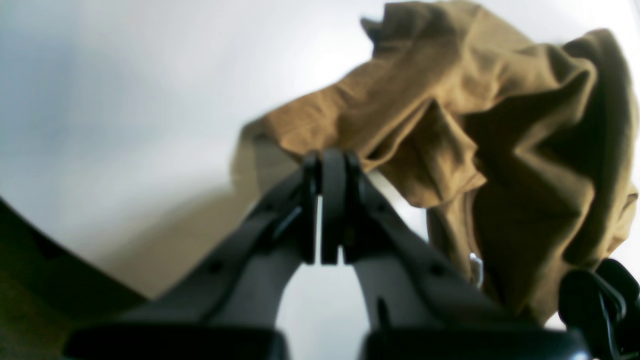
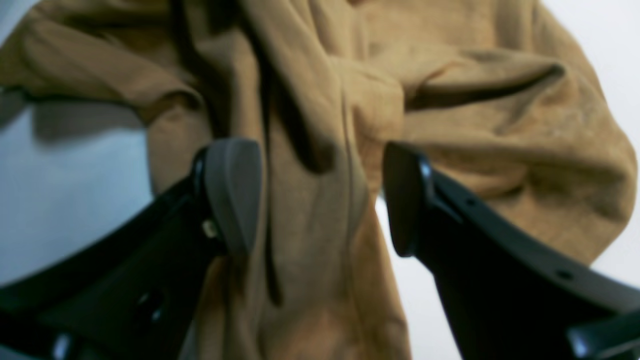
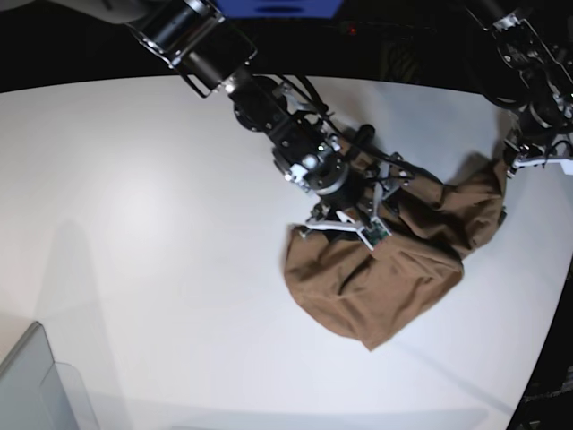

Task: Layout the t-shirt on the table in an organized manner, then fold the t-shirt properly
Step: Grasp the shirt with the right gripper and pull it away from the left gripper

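The large, smooth, matte white worktop (image 3: pixel 134 215) has a curved far edge, and beyond that edge the room is dark, with nothing there clear enough to name. A grey translucent bin (image 3: pixel 40 385) stands at the worktop's near corner, well apart from both arms.

The plain tan-brown, wrinkled cloth t-shirt (image 3: pixel 394 260) lies bunched in a heap on the worktop, directly beneath and in front of the right gripper (image 3: pixel 345 219). In the right wrist view the two fingers of this gripper stand wide apart, one on each side of a raised fold of the cloth; whether the pads touch the cloth cannot be told. White worktop shows to either side of the shirt in that view.

The left gripper (image 1: pixel 327 165) is at the far side of the heap from the right gripper, at the shirt's raised corner. Its jaws are pressed together, and the shirt's edge meets the fingertips and hangs away from them, lifted off the surface. A small pale tag (image 1: pixel 475 267) shows on the cloth near the right gripper. The shirt casts a soft shadow on the worktop below.
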Motion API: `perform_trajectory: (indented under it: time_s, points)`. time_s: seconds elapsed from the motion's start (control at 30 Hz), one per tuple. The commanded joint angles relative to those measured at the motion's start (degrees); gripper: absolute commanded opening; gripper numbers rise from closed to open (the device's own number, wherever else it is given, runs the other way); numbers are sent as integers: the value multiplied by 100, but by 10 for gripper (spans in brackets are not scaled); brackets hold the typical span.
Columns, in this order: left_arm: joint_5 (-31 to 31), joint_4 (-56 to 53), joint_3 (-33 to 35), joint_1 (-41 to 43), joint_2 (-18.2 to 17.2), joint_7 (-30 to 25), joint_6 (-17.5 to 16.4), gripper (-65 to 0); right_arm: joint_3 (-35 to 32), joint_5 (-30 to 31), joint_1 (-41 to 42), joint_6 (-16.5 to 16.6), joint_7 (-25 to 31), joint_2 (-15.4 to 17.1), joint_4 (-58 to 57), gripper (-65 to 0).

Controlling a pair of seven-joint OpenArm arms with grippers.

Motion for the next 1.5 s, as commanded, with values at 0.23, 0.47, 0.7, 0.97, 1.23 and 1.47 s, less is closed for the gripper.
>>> perform_trajectory:
  time_s: [0.23, 0.47, 0.7, 0.97, 1.23, 1.47]
  points:
    - [-51, 118, -25, 78, -9, -43, -10, -649, 34, -7, 272, 17, 675, -88, -108, -319]
    - [-69, 118, -25, 104, -9, -43, -10, -649, 43, -7, 237, 17, 675, -88, -108, -585]
    - [-78, 118, -25, 104, -9, -43, -10, -649, 43, -7, 131, 17, 622, -88, -99, -650]
    - [-87, 118, -25, 113, 26, -43, -10, -649, 1336, -7, -326, -19, 613, -88, 666, -650]
    - [-87, 285, -411, 113, 518, -35, -10, -649, 3472, 379, -1214, -484, 631, -88, 2011, -650]
    - [-87, 452, -376, 140, 606, -26, -10, -649, 2760, 819, -1381, 34, 350, -80, 2231, -643]
